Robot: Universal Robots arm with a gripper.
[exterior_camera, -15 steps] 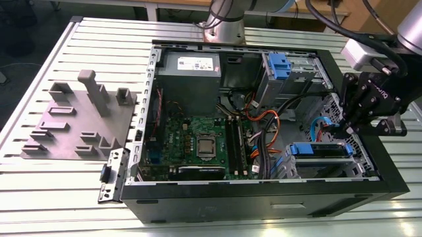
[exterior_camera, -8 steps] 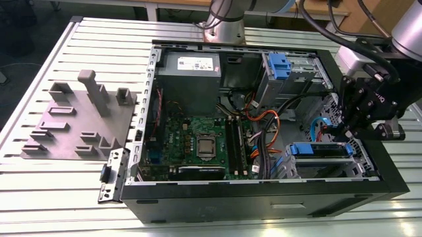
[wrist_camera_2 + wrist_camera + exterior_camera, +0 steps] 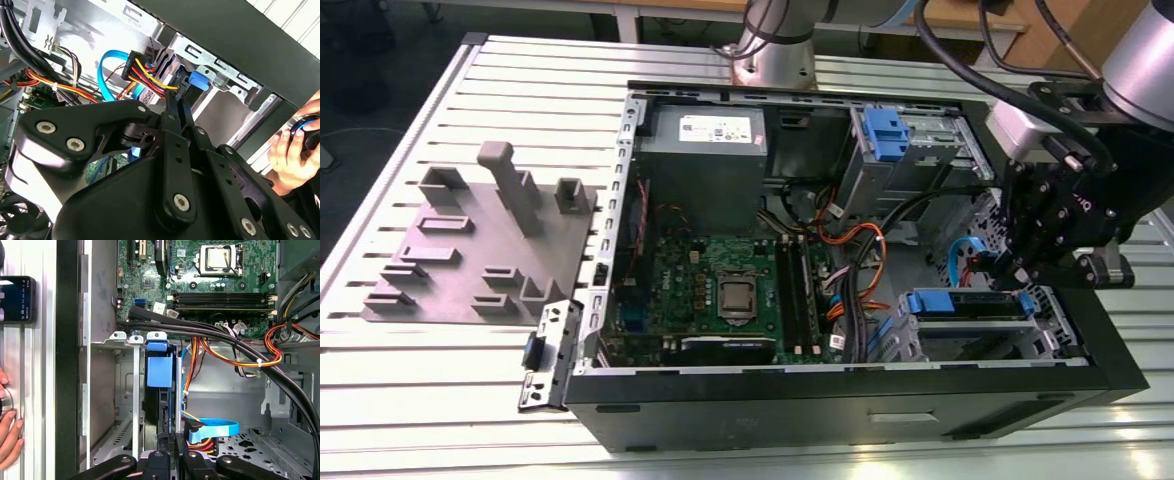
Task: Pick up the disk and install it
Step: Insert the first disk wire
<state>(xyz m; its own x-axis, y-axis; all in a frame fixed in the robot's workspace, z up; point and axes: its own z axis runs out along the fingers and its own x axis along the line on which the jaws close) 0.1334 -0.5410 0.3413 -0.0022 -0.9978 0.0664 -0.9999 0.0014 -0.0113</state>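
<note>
The disk (image 3: 967,303), framed by its bright blue bracket, sits in the metal drive cage (image 3: 981,335) at the corner of the open computer case nearest the arm. In the first wrist view the disk (image 3: 159,371) stands edge-on between the cage rails. My gripper (image 3: 1017,272) hangs right over the disk's end on the exterior view's right. In both wrist views its black fingers lie close together, with the gripper (image 3: 175,97) at the disk's end beside a blue tab (image 3: 198,80). The gripper (image 3: 172,450) most likely pinches something there.
Orange, yellow and black cables (image 3: 235,352) and a blue ribbon cable (image 3: 215,429) cross beside the cage. A motherboard (image 3: 720,290), a grey power supply (image 3: 707,150) and a second blue latch (image 3: 885,135) fill the case. A grey fixture plate (image 3: 480,250) lies on the slotted table. A hand (image 3: 290,150) rests outside the case wall.
</note>
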